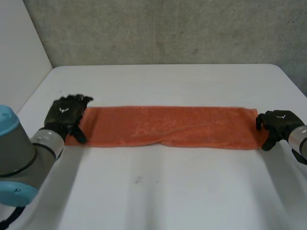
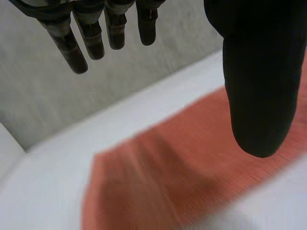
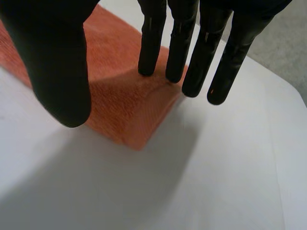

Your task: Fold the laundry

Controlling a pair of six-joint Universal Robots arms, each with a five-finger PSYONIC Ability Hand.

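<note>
Orange towel (image 1: 168, 127) laid out as a long narrow strip across the middle of the tabletop (image 1: 158, 191), parallel to its far edge, one short end toward the left edge and the other toward the right edge, well clear of the near edge. Seemingly folded once lengthwise, going by the doubled lip along the near side. Left hand (image 1: 64, 117) over the strip's left short end, spread wide: fingers (image 2: 76, 43) straight and hanging above the cloth, thumb (image 2: 259, 96) well apart from them, nothing pinched; contact with the cloth impossible to settle from here. Right hand (image 1: 278, 125) at the right short end, only partly open: fingers bent down at the knuckles, tips at or just on the end hem, thumb held off to the side above the cloth, nothing gripped. Judged to be the start of the crosswise fold, at the stage of taking hold of the ends, no grip made yet. Next, probably: pinch an end between thumb and fingers, catching both layers at the corners, lift just enough to clear the tabletop, carry across toward the opposite end, and set edge on edge. Needs an even grip, to avoid sliding the layers apart or skewing the strip; needs the other end pinned flat meanwhile.
</note>
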